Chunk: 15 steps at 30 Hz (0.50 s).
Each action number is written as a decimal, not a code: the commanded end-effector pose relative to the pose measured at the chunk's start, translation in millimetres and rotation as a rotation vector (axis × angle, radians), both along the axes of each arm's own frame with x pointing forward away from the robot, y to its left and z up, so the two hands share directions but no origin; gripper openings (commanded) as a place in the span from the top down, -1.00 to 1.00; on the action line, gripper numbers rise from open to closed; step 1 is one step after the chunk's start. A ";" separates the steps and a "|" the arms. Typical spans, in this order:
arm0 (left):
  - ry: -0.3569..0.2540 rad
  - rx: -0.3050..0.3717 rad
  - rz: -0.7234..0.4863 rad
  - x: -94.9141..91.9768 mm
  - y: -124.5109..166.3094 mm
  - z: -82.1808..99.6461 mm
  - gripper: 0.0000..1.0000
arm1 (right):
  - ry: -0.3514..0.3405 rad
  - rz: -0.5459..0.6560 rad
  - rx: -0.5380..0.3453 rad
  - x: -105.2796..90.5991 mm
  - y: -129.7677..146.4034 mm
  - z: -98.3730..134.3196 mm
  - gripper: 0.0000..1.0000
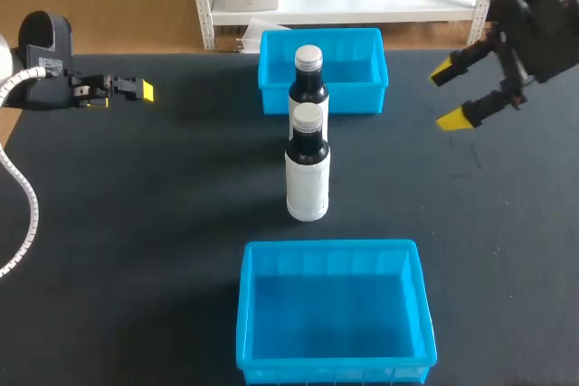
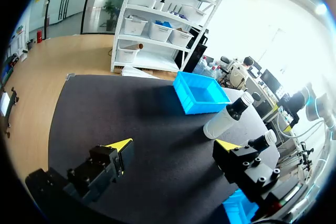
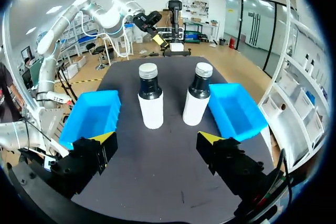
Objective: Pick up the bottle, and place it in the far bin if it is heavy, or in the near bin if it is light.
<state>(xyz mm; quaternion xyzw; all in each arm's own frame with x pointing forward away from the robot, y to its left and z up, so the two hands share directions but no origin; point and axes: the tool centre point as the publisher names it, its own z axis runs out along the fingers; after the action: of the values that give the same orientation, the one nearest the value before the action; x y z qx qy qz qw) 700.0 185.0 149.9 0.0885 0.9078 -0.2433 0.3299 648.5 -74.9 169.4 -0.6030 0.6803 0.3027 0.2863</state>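
Just beyond the near bin [image 1: 330, 246] a bottle [image 1: 308, 178] is stood upright; farther beyond, a second bottle [image 1: 308, 79], then the far bin [image 1: 362, 97]; the left gripper [image 1: 137, 90] and right gripper [image 1: 450, 95] are held wide open, empty; judged stiff and slick, weight unknowable, the bottle is best gripped mid-body.

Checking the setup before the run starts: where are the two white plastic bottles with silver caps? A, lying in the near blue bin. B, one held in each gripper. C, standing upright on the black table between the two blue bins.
C: the nearer white bottle and the farther white bottle both stand upright on the black table, between the far blue bin and the near blue bin.
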 end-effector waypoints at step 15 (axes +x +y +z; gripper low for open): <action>0.000 0.000 0.000 0.0 0.0 0.0 -1.00 | 0.016 -0.002 -0.001 -14.1 94.9 -40.4 -1.00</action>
<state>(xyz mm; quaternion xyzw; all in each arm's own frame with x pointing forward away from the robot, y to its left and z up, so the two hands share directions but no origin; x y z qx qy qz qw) 700.0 185.0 149.9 0.0885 0.9078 -0.2433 0.3299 625.9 9.6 136.8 -0.5982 0.6863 0.3017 0.2831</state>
